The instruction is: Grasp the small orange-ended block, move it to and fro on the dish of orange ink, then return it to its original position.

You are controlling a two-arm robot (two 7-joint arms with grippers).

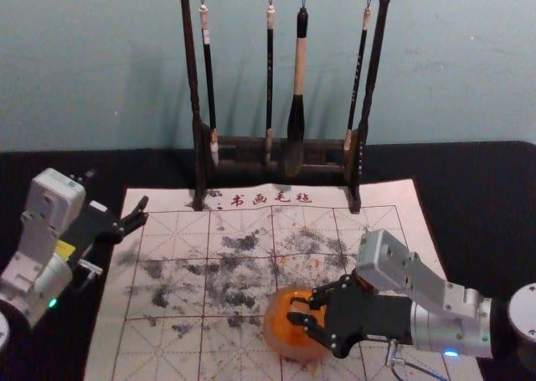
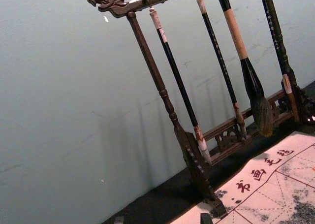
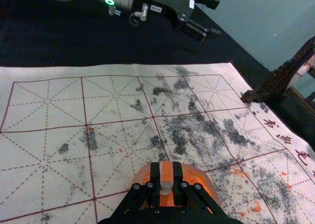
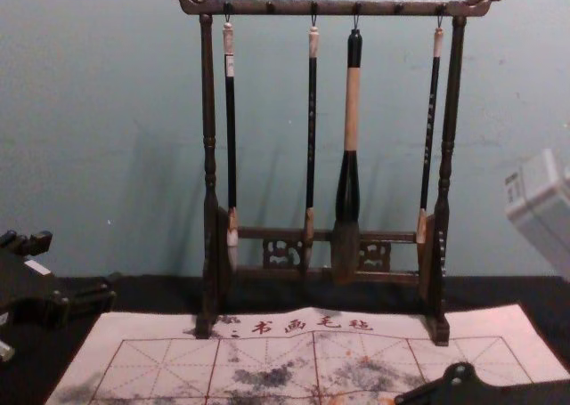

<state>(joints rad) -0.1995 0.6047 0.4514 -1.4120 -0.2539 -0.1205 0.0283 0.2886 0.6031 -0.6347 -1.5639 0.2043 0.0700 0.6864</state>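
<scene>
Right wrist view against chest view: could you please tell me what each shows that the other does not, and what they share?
The right wrist view adds the orange-ended block between the right gripper's fingers, over the dish. The chest view adds the rack's top bar and the thick brush. Both share the mat, the open left gripper and a lower part of the rack.

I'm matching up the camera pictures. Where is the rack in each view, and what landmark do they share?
Head view: the rack stands upper middle, hung with brushes.
Left wrist view: at the mat's far edge, before the wall.
Right wrist view: partly shown, one foot near the lettering.
Chest view: middle, upright.
Shared landmark: the mat's red lettering.
</scene>
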